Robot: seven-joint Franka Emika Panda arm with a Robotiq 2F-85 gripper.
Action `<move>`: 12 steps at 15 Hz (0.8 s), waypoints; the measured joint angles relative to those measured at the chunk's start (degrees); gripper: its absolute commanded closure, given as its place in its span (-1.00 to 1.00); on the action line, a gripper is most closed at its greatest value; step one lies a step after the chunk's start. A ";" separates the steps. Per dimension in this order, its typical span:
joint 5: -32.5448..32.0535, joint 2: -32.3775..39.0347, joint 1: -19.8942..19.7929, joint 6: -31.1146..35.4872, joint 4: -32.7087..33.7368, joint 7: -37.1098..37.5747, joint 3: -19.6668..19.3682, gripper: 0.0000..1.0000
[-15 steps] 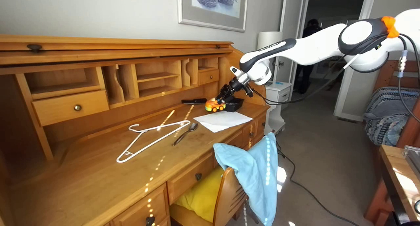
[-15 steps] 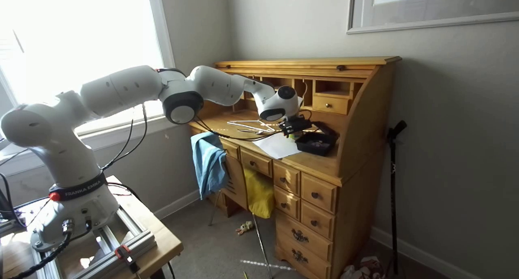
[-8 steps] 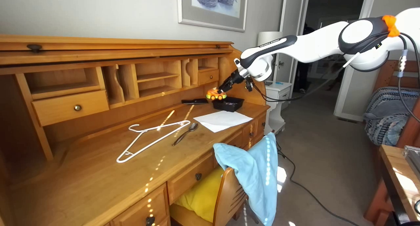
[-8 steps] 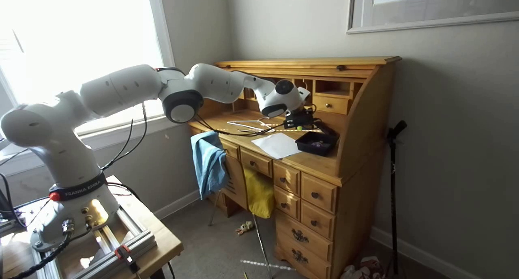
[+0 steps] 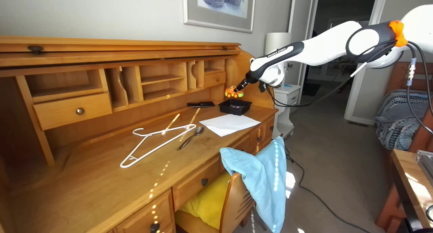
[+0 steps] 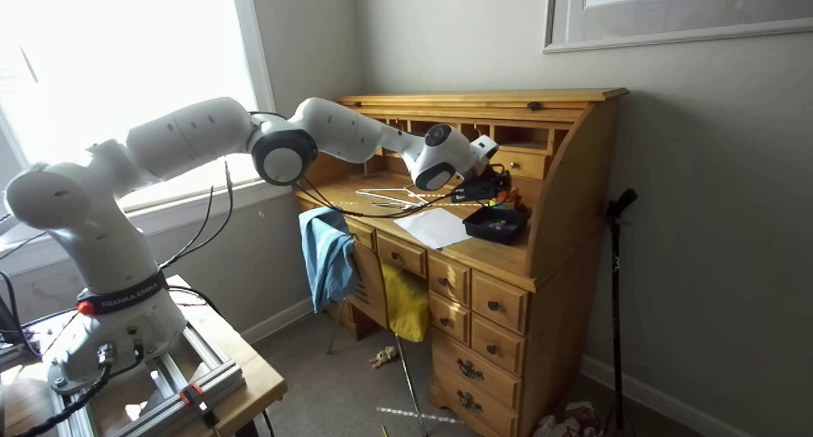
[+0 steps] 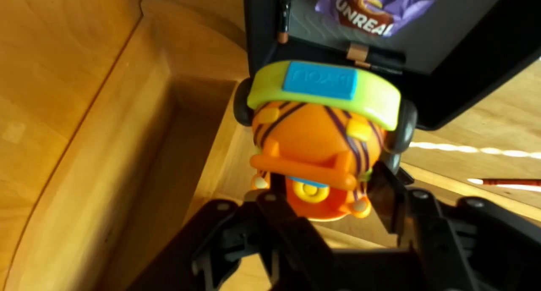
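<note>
Before me, the black two-fingered gripper (image 7: 327, 189) held the rounded orange-and-lime plastic toy car (image 7: 312, 130) across its sides, so it hung wheels-down, clear of the black rectangular plastic tray (image 5: 231, 110).

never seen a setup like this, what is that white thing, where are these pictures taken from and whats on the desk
That is a robot arm; the black tool at its end does the grasping. Cameras standing outside the robot took the wide room pictures; the close-up comes from a camera on its wrist. The tool is closed on an orange toy car, held clear of the desk near a black tray with a purple packet inside. On the desk also lie a hanger, a spoon and paper.
</note>
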 measured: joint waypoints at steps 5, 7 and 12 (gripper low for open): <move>-0.01 -0.18 2.42 -5.18 -3.18 4.72 -4.44 -0.53; -0.01 -0.21 3.04 -7.38 -3.91 5.68 -4.65 -0.68; -0.03 -1.25 3.96 -6.53 -3.73 9.14 -7.02 -1.00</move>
